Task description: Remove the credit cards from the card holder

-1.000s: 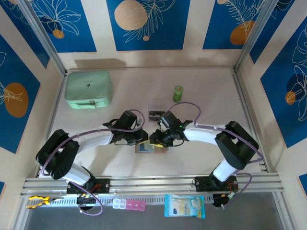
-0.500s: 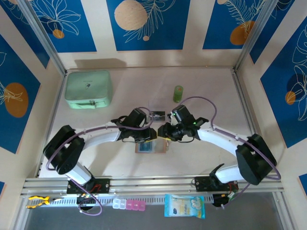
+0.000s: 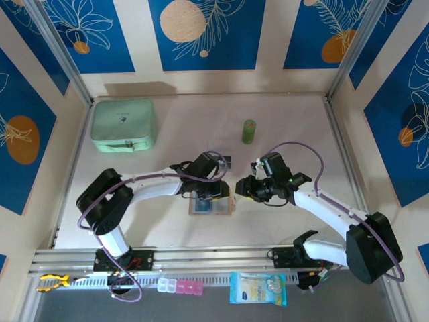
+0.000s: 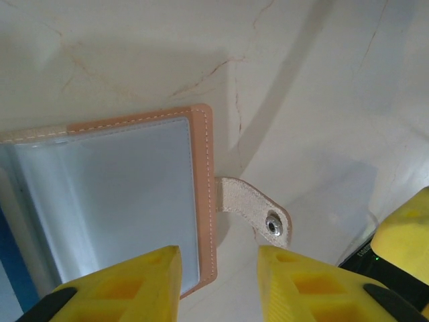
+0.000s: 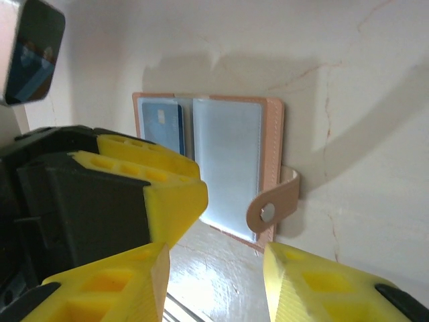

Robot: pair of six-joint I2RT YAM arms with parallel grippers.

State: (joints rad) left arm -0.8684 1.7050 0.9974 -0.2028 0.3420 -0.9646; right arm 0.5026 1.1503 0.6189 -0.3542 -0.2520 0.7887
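- The card holder (image 3: 212,205) lies open and flat, midway along the desk's (image 3: 295,127) near edge, with a blue card (image 5: 161,125) in a left pocket.
- The left pincer (image 4: 220,263) hangs over its snap tab (image 4: 258,215), parted and empty.
- The right pincer (image 5: 214,265) is beside that edge, parted and empty.
- A dark card (image 3: 225,161) lies farther back.
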